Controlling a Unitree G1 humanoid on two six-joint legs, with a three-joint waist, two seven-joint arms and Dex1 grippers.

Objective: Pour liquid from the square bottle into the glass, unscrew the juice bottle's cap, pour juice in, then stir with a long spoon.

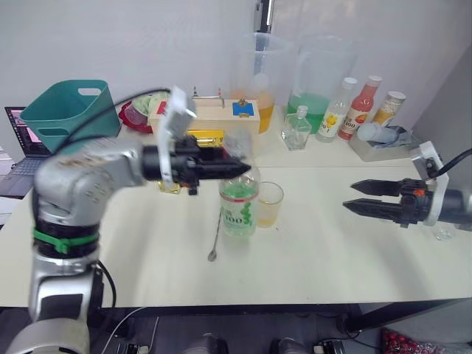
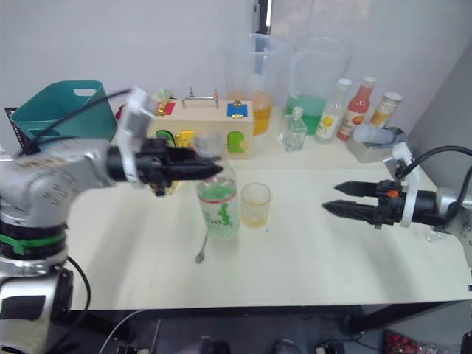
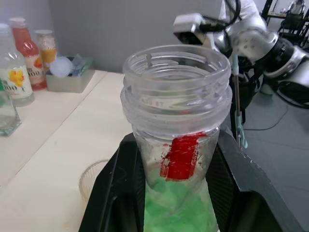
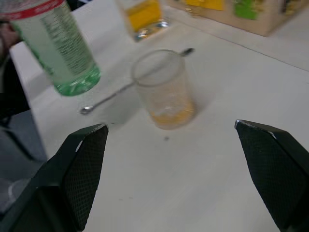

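My left gripper [image 1: 240, 171] is shut on the neck of the juice bottle [image 1: 240, 206], which is held upright above mid-table with pale green liquid inside. Its threaded mouth [image 3: 176, 72] is open, and the cap is out of view. Just right of it stands the glass [image 1: 270, 203] with a little yellow liquid at the bottom. The long spoon [image 1: 215, 237] lies flat on the table in front of the bottle. The square bottle [image 1: 296, 129] stands at the back. My right gripper [image 1: 349, 197] hovers open and empty to the right of the glass.
A wooden box [image 1: 214, 114] and a teal basket [image 1: 66, 110] stand at the back left. Two big pitchers [image 1: 317, 81] and three other bottles [image 1: 359, 107] line the back right, beside a grey tray [image 1: 383, 144]. A laptop [image 1: 18, 140] is at far left.
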